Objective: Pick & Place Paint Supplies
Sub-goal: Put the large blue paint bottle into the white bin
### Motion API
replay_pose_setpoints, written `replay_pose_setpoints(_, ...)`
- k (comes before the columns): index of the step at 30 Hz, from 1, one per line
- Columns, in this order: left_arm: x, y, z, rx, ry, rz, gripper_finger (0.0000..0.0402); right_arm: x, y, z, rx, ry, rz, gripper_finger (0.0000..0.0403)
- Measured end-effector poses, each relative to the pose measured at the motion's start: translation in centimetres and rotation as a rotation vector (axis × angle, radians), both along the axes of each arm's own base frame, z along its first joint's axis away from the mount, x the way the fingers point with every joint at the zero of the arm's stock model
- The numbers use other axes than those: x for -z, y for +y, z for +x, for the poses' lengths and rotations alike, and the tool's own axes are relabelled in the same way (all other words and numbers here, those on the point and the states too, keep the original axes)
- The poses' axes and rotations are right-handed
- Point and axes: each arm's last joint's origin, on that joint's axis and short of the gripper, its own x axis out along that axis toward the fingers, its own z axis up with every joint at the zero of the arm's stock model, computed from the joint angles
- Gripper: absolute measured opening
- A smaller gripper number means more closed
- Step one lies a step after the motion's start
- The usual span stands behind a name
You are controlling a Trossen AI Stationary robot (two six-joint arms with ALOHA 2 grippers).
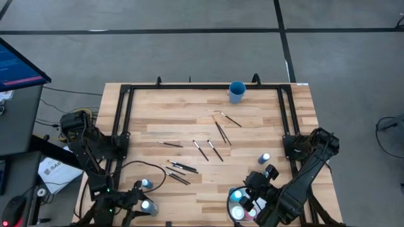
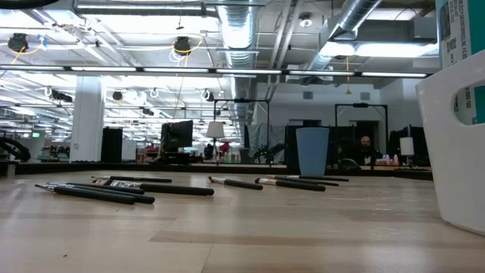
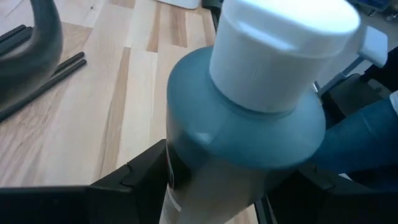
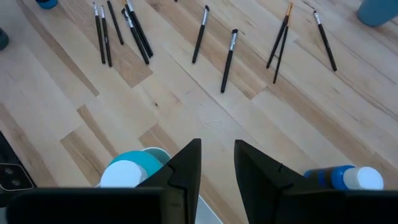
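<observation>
A grey-blue paint bottle (image 3: 249, 137) with a white cap (image 1: 147, 205) fills the left wrist view, near the table's front left. My left gripper (image 3: 230, 186) is shut on it. A second bottle (image 1: 146, 183) stands just beyond it. Thin dark paintbrushes (image 1: 208, 150) lie scattered over the middle of the table. My right gripper (image 4: 217, 165) hangs open and empty above the white tray (image 1: 231, 203) at the front right, which holds a teal bottle (image 4: 127, 171). A blue bottle (image 4: 345, 177) shows beside the fingers. Another blue bottle (image 1: 264, 157) stands on the wood. My left gripper has the bottle's body just below the shoulder (image 3: 180, 155) between its two fingers, one finger (image 3: 140, 177) on each side. The fingers come in nearly level, slanting a little downward. The bottle's foot is hidden, so whether it stands on the table I cannot tell.
A blue cup (image 1: 237, 92) stands at the far edge, right of middle. A black frame (image 1: 123, 113) borders the table's left, right and far sides. In the low view the tray's white wall (image 2: 462, 152) rises at the right. Bare wood lies between brushes and tray.
</observation>
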Motion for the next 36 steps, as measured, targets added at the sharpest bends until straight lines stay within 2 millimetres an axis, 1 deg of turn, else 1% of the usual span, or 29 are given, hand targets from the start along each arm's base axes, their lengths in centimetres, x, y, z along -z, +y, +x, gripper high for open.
replay_pose_setpoints(3, -0.7, 0.2, 0.1, -0.004, -0.008, -0.026, 0.0217, 0.0, 0.1, 0.2, -0.003, -0.025, 0.012, 0.0088)
replay_pose_setpoints(6, -2.0, 0.6, 0.3, -0.005, -0.030, -0.055, 0.0218, -0.2, 0.4, 1.0, -0.056, -0.050, 0.026, 0.0088)
replay_pose_setpoints(11, -4.0, 1.5, 1.1, 0.080, -0.045, -0.022, 0.0218, -1.4, 0.1, 3.6, -0.179, -0.088, 0.035, 0.0088)
replay_pose_setpoints(13, -4.5, 1.9, 1.6, 0.130, -0.044, 0.010, 0.0218, -2.2, -0.5, 4.9, -0.237, -0.093, 0.018, 0.0088)
replay_pose_setpoints(17, -5.5, 3.0, 2.8, 0.206, -0.051, 0.059, 0.0218, -3.9, -2.4, 7.6, -0.345, -0.101, -0.044, 0.0088)
replay_pose_setpoints(23, -7.2, 5.7, 4.2, 0.245, -0.055, 0.113, 0.0218, -6.3, -5.4, 11.5, -0.484, -0.179, -0.078, 0.0088)
replay_pose_setpoints(27, -8.9, 8.1, 5.3, 0.189, -0.110, 0.135, 0.0218, -7.3, -7.1, 13.4, -0.552, -0.246, -0.053, 0.0088)
replay_pose_setpoints(30, -9.8, 9.9, 6.3, 0.107, -0.144, 0.138, 0.0218, -7.5, -7.9, 14.0, -0.577, -0.263, -0.034, 0.0095)
replay_pose_setpoints(32, -9.9, 11.0, 7.2, 0.052, -0.150, 0.148, 0.0218, -7.6, -8.3, 14.3, -0.580, -0.266, -0.045, 0.0107)
replay_pose_setpoints(36, -9.8, 12.9, 8.7, -0.051, -0.136, 0.163, 0.0218, -8.1, -9.1, 15.0, -0.589, -0.314, -0.075, 0.0145)
